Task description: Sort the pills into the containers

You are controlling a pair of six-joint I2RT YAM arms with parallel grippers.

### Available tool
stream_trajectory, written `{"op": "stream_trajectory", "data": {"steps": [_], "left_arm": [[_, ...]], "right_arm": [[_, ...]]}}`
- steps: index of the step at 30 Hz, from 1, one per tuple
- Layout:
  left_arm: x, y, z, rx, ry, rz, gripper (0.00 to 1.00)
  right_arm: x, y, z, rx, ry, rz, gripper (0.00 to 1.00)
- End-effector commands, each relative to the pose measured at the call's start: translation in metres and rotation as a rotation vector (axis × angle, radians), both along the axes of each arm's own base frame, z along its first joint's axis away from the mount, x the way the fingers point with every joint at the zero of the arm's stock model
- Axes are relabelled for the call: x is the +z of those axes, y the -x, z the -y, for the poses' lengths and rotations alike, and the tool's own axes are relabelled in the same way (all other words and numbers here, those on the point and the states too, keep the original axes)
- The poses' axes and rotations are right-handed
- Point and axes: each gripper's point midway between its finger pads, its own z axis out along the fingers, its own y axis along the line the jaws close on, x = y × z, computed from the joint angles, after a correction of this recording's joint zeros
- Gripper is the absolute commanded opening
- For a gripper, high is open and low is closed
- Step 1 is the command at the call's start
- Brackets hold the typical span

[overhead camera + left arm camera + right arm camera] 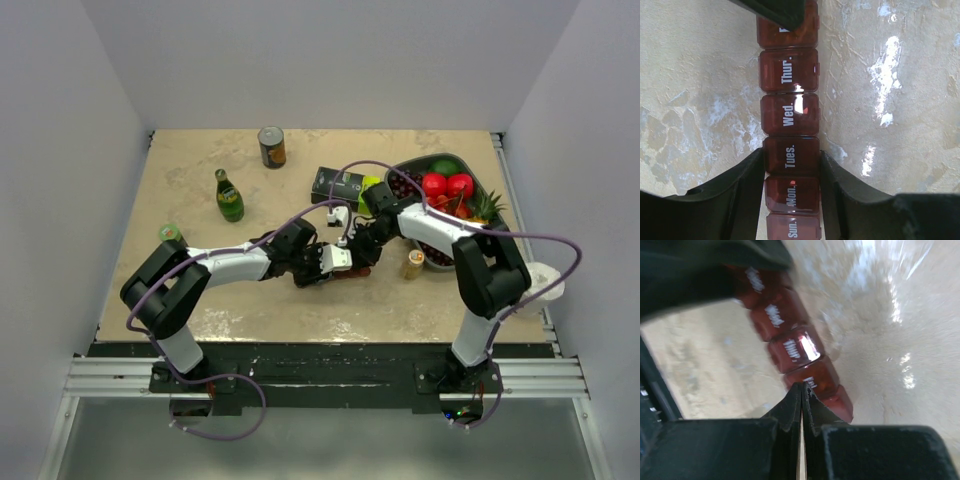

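Note:
The containers [790, 115] are a dark red strip of day-labelled compartments lying flat on the beige table, also visible in the right wrist view [790, 352]. Lids from Sun. to Thur. look closed. My left gripper [791, 157] is shut on the strip, one finger on each long side at the Tues. and Mon. compartments; from above it sits mid-table [330, 262]. My right gripper [802, 386] is shut with nothing in it, its tips resting on the compartment past Thur. [358, 250]. No pills are clearly visible; a small red speck [792, 182] shows through the Mon. lid.
A small amber bottle [412, 264] stands just right of the grippers. Behind are a black-and-green box [337, 184], a grey fruit tray [415, 163], a green bottle [229, 196] and a can [271, 146]. A green-topped item [170, 233] sits far left.

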Motion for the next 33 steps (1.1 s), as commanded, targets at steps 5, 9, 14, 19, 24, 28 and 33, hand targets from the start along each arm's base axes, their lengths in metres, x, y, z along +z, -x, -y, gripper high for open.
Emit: {"op": "stream_trajectory", "data": {"steps": [5,9,14,19,24,28,33], "left_arm": [[-0.039,0.028,-0.027,0.025,-0.132,-0.144,0.0],[-0.038,0.026,-0.027,0.028,-0.13,-0.139,0.0],[-0.033,0.022,-0.025,0.047,-0.121,-0.121,0.0],[-0.017,0.007,-0.022,0.106,-0.086,-0.065,0.25],[0.004,-0.001,-0.016,0.135,-0.031,-0.032,0.57],[0.021,-0.003,-0.012,0.15,0.012,-0.013,0.76],[0.067,-0.012,-0.008,0.195,0.122,0.052,0.87]], "right_arm": [[-0.049,-0.001,0.018,-0.033,0.146,-0.06,0.0],[-0.03,0.0,0.008,-0.014,0.07,-0.056,0.0],[0.007,-0.005,-0.003,0.008,-0.06,-0.027,0.0],[0.041,-0.023,0.012,-0.053,-0.138,0.038,0.0],[0.063,-0.034,0.027,-0.086,-0.176,0.098,0.04],[0.087,-0.043,0.034,-0.104,-0.193,0.185,0.1],[0.128,-0.055,0.048,-0.143,-0.206,0.301,0.27]]}}
